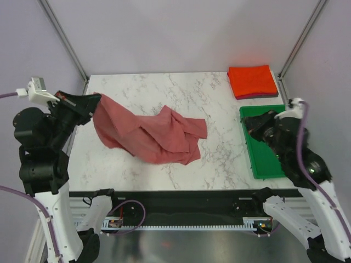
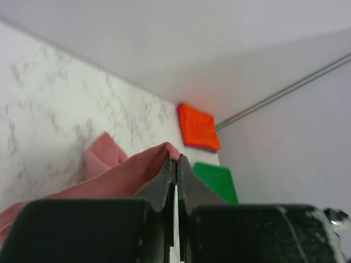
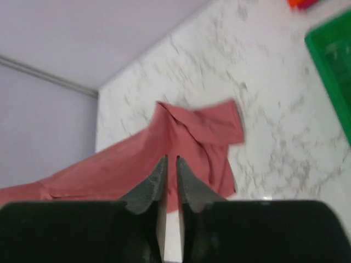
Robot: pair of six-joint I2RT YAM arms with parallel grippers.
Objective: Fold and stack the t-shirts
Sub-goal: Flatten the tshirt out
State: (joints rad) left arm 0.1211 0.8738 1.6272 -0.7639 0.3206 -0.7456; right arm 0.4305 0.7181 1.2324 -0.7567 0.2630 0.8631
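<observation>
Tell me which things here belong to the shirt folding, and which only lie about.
For the job:
- rose shirt, unfolded, one edge gripped by the left hand
- orange shirt, folded, far right corner
- maroon shirt, only an edge showing under the orange one

Lying about:
- green tray

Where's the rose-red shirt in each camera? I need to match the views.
Top external: rose-red shirt crumpled left of centre, one end lifted toward the left edge.
Left wrist: shirt at lower left, its edge pinched in the left gripper.
Right wrist: shirt from centre to lower left.
Shared landmark: green tray, toward the right in all three.
</observation>
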